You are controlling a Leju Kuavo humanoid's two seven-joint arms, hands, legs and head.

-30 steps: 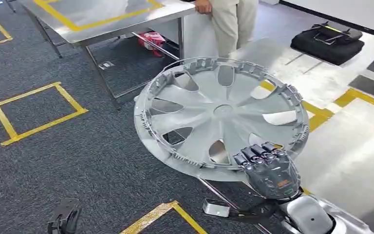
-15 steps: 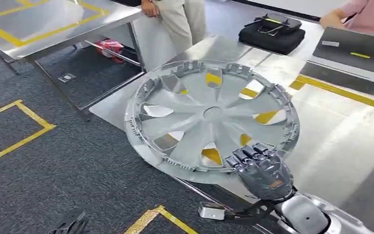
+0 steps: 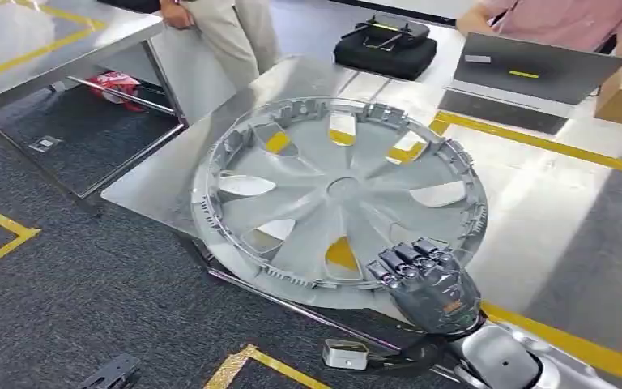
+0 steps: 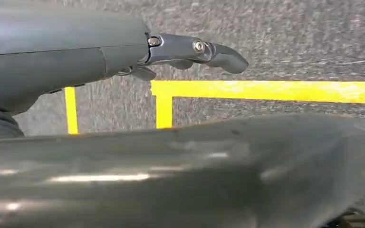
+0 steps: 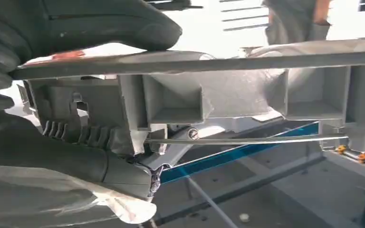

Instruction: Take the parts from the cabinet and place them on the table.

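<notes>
Setting: dark grey carpet floor (image 3: pixel 89 292) marked with yellow tape lines (image 3: pixel 0 243); a steel surface (image 3: pixel 551 235) ahead of me, bordered with yellow tape; a second steel table (image 3: pixel 40 49) off to the left of it.

Item 1, wheel cover (image 3: pixel 338 194): silver plastic, spoked with cut-out openings, clip ring round the rim. I see it held flat above the near corner of the surface, part of it overhanging the carpet. I cannot tell whether its far edge touches the steel.

Item 2, right robot hand (image 3: pixel 428 279): gripping the wheel cover at its near rim, dark fingers (image 3: pixel 409 258) curled over the edge. From the right wrist camera, the thumb (image 5: pixel 100 23) lies across one face of the rim (image 5: pixel 209 59) and the fingers press from the other side.

Item 3, left robot hand (image 4: pixel 76 52): hanging over the carpet, one finger (image 4: pixel 204 50) stretched out, nothing in it.

Item 4, black bag (image 3: pixel 385 44): at the far end of the surface.

Item 5, laptop (image 3: pixel 534 77): lid up, on the far right of the surface, a person in pink (image 3: pixel 559 16) behind it.

Item 6, second person (image 3: pixel 227 32): light trousers, standing between the two tables, one hand on the left table.

Item 7, red-and-white packet (image 3: pixel 113 85): under the left table.
</notes>
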